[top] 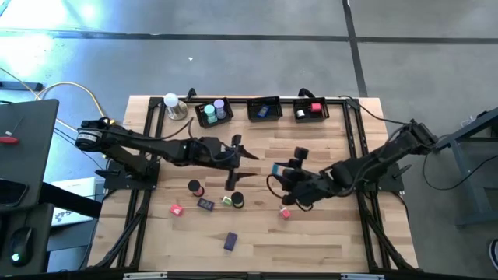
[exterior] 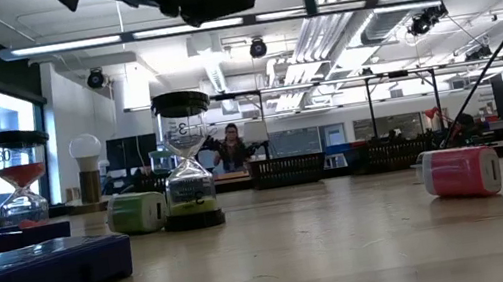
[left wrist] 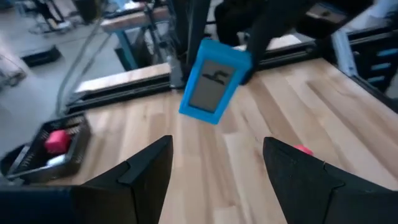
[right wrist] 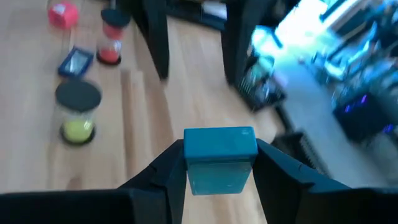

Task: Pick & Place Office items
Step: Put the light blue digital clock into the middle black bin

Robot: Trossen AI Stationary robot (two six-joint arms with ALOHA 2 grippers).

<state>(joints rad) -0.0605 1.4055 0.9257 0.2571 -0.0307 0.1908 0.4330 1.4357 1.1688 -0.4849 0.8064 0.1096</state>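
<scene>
So the blue block [right wrist: 221,158] is a flat rectangular piece, teal-blue with a grey panel on one face, and it's up off the wooden surface [top: 327,233] near the middle. The right pincer [right wrist: 219,163] has it clamped between both fingers, squeezing its narrow sides. The left pincer [left wrist: 217,163] sits just across from it, fingers spread fairly wide with nothing between them, pointing at the block. A pink block [top: 285,212] lies just beside the right pincer.

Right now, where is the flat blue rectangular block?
The flat blue rectangular block is clamped in the right gripper above mid-table in the high view, facing the open left gripper; a pink block lies nearest below.
</scene>
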